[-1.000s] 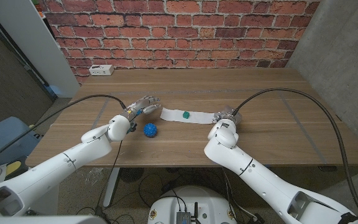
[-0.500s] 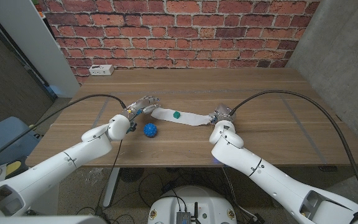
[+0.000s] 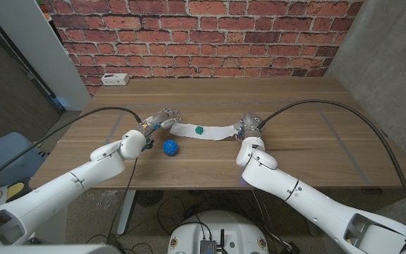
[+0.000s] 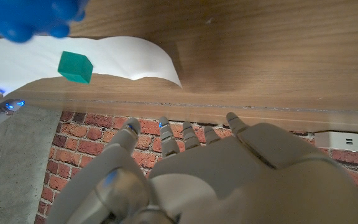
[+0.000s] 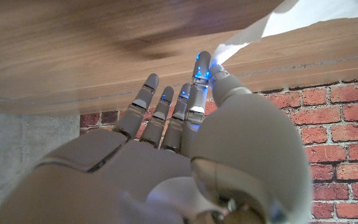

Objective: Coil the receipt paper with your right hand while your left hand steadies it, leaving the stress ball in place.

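A white receipt paper [image 3: 213, 132] lies as a wavy strip across the middle of the wooden table [image 3: 309, 106], and a small green cube [image 3: 199, 130] sits on it. My right hand [image 3: 249, 129] pinches the strip's right end; the right wrist view shows the paper [image 5: 291, 17] meeting the fingertips [image 5: 205, 65]. My left hand [image 3: 159, 121] hovers with fingers spread beside the strip's left end, and I cannot tell whether it touches. The blue spiky stress ball [image 3: 170, 147] rests just in front of the strip. The left wrist view shows the paper [image 4: 117, 53], cube [image 4: 75, 66] and ball [image 4: 27, 15].
A white power strip [image 3: 115, 80] lies at the table's back left corner, against the brick wall. Black cables arch over the table from both wrists. Bare wood stretches to the right of my right hand.
My right hand has slid left with the paper's right end, so the whole strip has shifted left. The green cube rode left with it. The left hand and ball stayed put.
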Robot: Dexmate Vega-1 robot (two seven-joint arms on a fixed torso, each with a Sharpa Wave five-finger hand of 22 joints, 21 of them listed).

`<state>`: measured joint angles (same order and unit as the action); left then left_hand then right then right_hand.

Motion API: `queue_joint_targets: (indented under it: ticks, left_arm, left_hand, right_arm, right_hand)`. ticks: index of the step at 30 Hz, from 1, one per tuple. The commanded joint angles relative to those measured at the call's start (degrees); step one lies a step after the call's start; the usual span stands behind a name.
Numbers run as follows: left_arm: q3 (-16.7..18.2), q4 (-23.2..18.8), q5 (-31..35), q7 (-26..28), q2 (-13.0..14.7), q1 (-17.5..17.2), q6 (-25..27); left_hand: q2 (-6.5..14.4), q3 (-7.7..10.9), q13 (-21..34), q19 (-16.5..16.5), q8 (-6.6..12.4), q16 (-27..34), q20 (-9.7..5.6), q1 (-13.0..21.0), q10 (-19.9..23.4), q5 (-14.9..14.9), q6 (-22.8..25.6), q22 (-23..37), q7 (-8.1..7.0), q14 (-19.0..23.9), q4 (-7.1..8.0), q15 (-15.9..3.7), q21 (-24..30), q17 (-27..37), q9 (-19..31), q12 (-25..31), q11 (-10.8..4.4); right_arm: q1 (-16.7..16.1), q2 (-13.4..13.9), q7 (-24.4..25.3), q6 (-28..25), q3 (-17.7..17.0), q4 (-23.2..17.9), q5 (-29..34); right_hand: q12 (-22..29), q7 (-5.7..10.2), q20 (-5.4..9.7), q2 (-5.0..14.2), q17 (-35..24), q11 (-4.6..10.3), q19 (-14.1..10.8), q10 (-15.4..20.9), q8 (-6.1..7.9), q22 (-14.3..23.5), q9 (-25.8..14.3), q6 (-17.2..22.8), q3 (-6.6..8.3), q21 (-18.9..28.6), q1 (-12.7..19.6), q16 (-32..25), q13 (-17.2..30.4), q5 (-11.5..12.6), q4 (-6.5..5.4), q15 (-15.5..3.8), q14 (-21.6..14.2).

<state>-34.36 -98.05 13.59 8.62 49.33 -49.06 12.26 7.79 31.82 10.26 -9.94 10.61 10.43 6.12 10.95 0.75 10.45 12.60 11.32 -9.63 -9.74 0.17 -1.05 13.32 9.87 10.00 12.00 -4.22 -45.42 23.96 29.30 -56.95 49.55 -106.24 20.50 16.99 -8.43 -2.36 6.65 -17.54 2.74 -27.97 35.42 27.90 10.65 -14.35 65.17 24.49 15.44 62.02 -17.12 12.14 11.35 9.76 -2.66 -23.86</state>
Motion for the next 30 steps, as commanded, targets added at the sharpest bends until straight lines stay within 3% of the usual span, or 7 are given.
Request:
queue_joint_targets:
  ticks: [1,8,12,14,17,26,30]
  left_arm:
    - [0.0,1.0,0.6,1.4,0.1,0.0,-3.1]
    - [-1.3,-0.6,3.6,-0.2,0.4,0.6,0.2]
    - [-2.8,-1.7,6.1,-2.8,0.6,1.6,4.0]
    - [-4.0,-2.3,7.8,-4.8,0.6,2.5,6.6]
    - [-5.6,-2.4,9.5,-7.8,0.5,4.0,8.9]
    - [-8.1,-0.6,11.0,-10.6,-0.6,6.4,6.9]
    - [-8.9,0.0,11.8,-11.4,-1.0,7.0,6.1]
  left_hand:
    - [0.0,0.35,0.1,2.0,1.26,0.5,0.72,-0.6,3.7,0.3,5.0,0.1,-0.43,2.4,0.29,-0.17,0.8,-0.1,0.1,1.1,-1.41]
    - [0.0,0.75,0.1,2.8,1.37,0.4,1.01,-0.4,5.8,0.4,8.2,0.0,-0.26,3.7,-0.02,0.06,0.9,-0.2,0.0,1.2,-2.15]
    - [-0.3,0.67,0.1,1.4,-0.75,-0.2,0.66,-1.0,3.5,0.4,3.9,0.0,-0.68,2.3,0.38,-0.08,0.2,0.0,0.0,-0.2,-2.8]
    - [-0.6,0.42,0.1,0.3,-1.31,-0.4,0.36,-1.8,2.0,0.4,0.7,0.0,-0.02,1.1,0.93,-0.13,-0.2,0.1,0.0,-0.9,-3.73]
    - [-0.8,0.12,0.1,-1.2,-1.34,-0.5,0.15,-2.8,-1.2,0.4,-2.9,0.1,-0.56,-0.9,1.67,0.25,-0.8,0.2,0.0,-1.7,-4.56]
    - [-0.8,-0.1,0.1,-2.0,-1.25,-0.3,0.05,-3.7,-3.1,0.5,-6.4,0.2,-0.45,-1.9,2.48,0.39,-0.9,0.3,0.0,-1.6,-6.46]
    - [-0.7,-0.11,0.1,-2.0,-1.03,-0.2,0.11,-3.9,-2.7,0.6,-6.4,0.2,-0.03,-1.8,2.69,0.37,-0.9,0.3,0.0,-1.4,-7.05]
  right_arm:
    - [3.1,3.5,2.5,-2.6,3.0,-0.8,3.7]
    - [5.2,4.3,1.7,-4.0,4.6,0.3,5.6]
    - [6.6,5.6,-0.4,-3.7,5.9,0.1,6.3]
    - [7.5,6.0,-1.7,-3.9,6.8,0.0,6.8]
    - [9.1,7.2,-4.5,-3.3,8.3,-0.5,7.3]
    - [12.3,8.0,-9.4,-2.6,11.1,-0.4,10.3]
    - [12.9,7.9,-10.4,-2.2,11.7,-0.3,11.7]
  right_hand:
    - [0.3,-0.13,0.03,-0.35,0.0,0.21,-1.0,0.5,0.71,0.0,-0.4,0.2,0.76,0.5,0.4,0.2,0.3,-0.2,-0.16,-6.24,-1.0]
    - [0.7,-0.15,-0.75,-0.53,0.0,0.45,-2.9,1.4,1.28,0.0,-1.1,0.0,1.61,1.2,0.2,-0.1,0.8,-0.4,-0.64,-6.98,-3.2]
    - [1.0,-0.08,-0.55,-0.55,-0.2,0.53,-4.4,2.0,1.58,0.0,-1.4,-0.2,2.23,1.7,0.1,-0.4,1.0,-0.6,-0.89,-7.42,-4.8]
    - [1.1,-0.14,-0.27,-0.56,-0.3,0.63,-5.0,2.2,1.71,0.0,-1.6,-0.3,2.47,1.9,0.0,-0.5,1.1,-0.6,-0.98,-7.52,-5.5]
    - [1.2,-0.18,0.06,-0.59,-0.4,0.59,-5.7,2.3,1.88,0.1,-1.8,-0.4,2.77,2.2,-0.1,-0.5,1.3,-0.6,-1.06,-7.77,-5.9]
    - [2.1,-0.13,0.17,-0.11,-1.8,0.99,-7.9,3.8,2.65,0.1,-2.3,-0.7,4.16,3.0,-0.8,-2.5,1.9,-0.8,-1.74,-8.14,-11.7]
    - [2.7,0.08,0.29,-0.27,-5.1,1.29,-9.1,4.8,2.86,0.2,-1.9,-0.7,3.61,3.6,-0.6,-5.7,2.3,-1.0,-1.4,-8.36,-15.3]
